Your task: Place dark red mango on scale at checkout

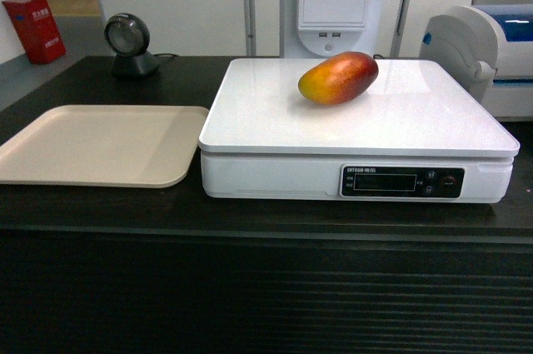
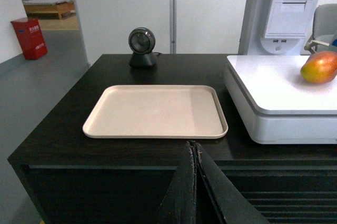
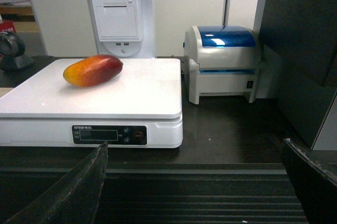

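Observation:
The dark red mango (image 1: 338,77) lies on its side on the white scale (image 1: 416,121), toward the back of the platter, and shows again in both wrist views (image 2: 319,67) (image 3: 93,70). The scale (image 3: 131,97) (image 2: 274,92) stands on the black checkout counter (image 1: 108,204). My left gripper (image 2: 193,145) is shut with nothing in it, pulled back in front of the counter's ribbed face. My right gripper (image 3: 194,147) is wide open and empty, also held back off the counter's front edge, right of the scale. Neither gripper shows in the head view.
A beige tray (image 1: 100,144) lies left of the scale. A round black scanner (image 1: 129,44) stands at the back left. A white-and-blue printer (image 3: 224,63) sits right of the scale, and a white kiosk (image 1: 335,0) stands behind it. A dark panel (image 3: 303,50) rises at the right.

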